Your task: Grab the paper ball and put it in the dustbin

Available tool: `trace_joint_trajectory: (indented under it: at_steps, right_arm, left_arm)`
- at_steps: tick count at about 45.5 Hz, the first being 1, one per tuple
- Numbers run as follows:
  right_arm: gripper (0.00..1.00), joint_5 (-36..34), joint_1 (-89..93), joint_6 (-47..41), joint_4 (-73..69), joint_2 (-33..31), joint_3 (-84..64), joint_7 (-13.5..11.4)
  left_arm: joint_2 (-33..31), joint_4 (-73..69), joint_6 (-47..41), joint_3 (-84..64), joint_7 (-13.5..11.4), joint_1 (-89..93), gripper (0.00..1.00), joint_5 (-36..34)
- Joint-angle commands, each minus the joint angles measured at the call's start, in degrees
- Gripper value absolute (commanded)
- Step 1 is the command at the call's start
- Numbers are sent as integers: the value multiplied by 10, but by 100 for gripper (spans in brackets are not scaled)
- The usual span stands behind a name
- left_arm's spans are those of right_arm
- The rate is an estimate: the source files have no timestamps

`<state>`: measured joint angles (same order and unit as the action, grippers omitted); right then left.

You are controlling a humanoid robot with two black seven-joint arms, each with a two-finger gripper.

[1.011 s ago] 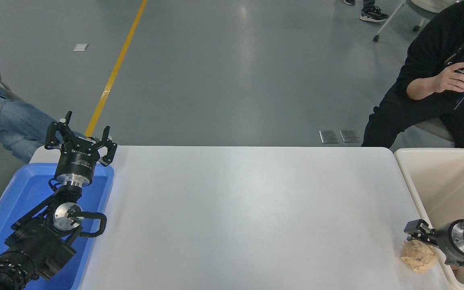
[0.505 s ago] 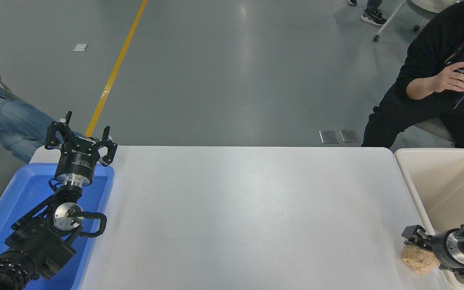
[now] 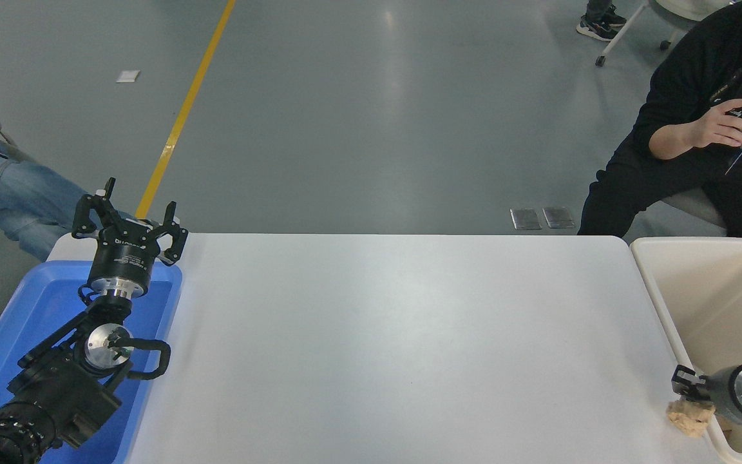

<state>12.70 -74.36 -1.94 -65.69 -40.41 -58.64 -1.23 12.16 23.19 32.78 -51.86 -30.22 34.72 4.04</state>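
Head view: we see the paper ball (image 3: 689, 417) at the right near corner of the white bench (image 3: 377, 348), lying right against the outer wall of the dustbin (image 3: 670, 322), with only a small tan lump of it showing. The right tool (image 3: 686, 381) sits directly over the ball, touching or nearly touching its top; its fingers are bunched toward the paper, but we cannot tell whether they are clenched on it or merely resting there. The right arm comes in low from the right edge, crossing the dustbin's near-left rim. The dustbin itself stands just off the bench's right end, its cream interior open to us.

Far across the bench, the left tool (image 3: 129, 219) is parked above the far end of a blue tray (image 3: 17, 322) at the left edge, its fingers spread apart and released, holding nothing. Beyond the dustbin a person in black (image 3: 686, 129) sits holding a dark object in one hand, and another person's jeans-clad leg (image 3: 4, 193) shows at the left.
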Motion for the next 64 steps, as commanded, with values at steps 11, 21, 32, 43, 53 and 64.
trace_joint_trajectory:
  at_steps: [11, 21, 32, 43, 53, 64]
  right_arm:
    - [0, 8, -250, -104, -37, -6, -53, 0]
    - [0, 9, -349, -173, -39, -9, -58, 0]
    - [0, 9, -438, -209, -38, -20, -60, 0]
    - [0, 25, -468, -212, -38, -20, -74, 0]
    - [0, 28, -455, -202, -30, -24, -75, -1]
    - [0, 16, -281, -139, 126, -23, -59, -1]
  left_arm:
    - [1, 0, 0, 0, 0, 0, 99, 0]
    - [1, 0, 0, 0, 0, 0, 99, 0]
    - [1, 0, 0, 0, 0, 0, 99, 0]
    - [1, 0, 0, 0, 0, 0, 99, 0]
    - [0, 0, 0, 0, 0, 0, 99, 0]
    - [0, 0, 0, 0, 0, 0, 99, 0]
